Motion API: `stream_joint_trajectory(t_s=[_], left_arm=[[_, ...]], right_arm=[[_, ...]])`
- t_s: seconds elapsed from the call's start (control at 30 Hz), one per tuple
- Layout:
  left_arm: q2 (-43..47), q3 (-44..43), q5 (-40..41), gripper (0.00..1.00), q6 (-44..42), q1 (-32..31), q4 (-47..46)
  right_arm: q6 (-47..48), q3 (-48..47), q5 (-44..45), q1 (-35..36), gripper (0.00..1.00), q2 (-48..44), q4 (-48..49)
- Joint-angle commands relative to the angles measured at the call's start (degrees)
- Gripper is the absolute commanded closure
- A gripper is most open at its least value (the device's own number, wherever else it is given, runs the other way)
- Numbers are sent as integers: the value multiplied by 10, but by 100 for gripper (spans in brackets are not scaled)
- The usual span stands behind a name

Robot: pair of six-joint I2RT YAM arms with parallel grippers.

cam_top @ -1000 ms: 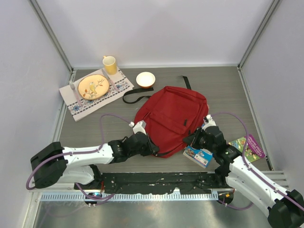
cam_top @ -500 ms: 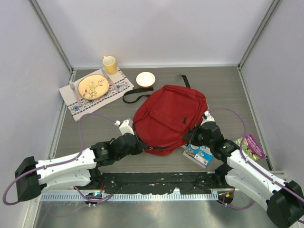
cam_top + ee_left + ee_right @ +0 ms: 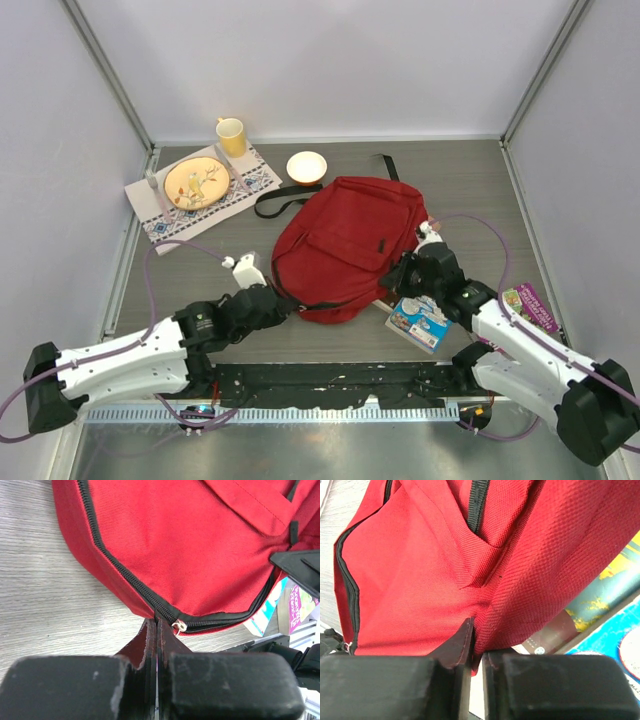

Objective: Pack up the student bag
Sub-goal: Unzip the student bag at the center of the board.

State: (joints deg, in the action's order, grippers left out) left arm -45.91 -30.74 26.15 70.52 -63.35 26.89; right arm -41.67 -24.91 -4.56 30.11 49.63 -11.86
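The student bag [image 3: 345, 245] lies flat in the middle of the worktop. The left hand [image 3: 157, 625] is clamped on its black zipper [image 3: 120, 571] at the bag's near edge. The right hand [image 3: 474, 632] pinches red fabric on the bag's right side, just above a colourful booklet [image 3: 420, 322]. A yellow mug [image 3: 231, 135] stands near the far-left corner.

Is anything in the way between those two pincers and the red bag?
Nothing visible. The left pincer is shut at the zipper on the near edge of the red bag, and the right pincer pinches its fabric.
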Motion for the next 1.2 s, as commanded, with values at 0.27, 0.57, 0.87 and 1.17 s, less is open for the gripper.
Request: stream_joint_trajectory(t_s=[0.27, 0.57, 0.87, 1.17], left_arm=[[-118, -40, 21, 100, 8, -88, -121], [-189, -79, 6, 100, -21, -96, -205], [-226, -106, -13, 100, -46, -98, -250], [-240, -120, -22, 100, -55, -99, -262]], right_arm=[[-42, -133, -24, -11, 17, -71, -196], [-240, -42, -173, -4, 20, -127, -145], [-357, 27, -131, 21, 21, -159, -124], [-437, 54, -61, 91, 28, -122, -34]])
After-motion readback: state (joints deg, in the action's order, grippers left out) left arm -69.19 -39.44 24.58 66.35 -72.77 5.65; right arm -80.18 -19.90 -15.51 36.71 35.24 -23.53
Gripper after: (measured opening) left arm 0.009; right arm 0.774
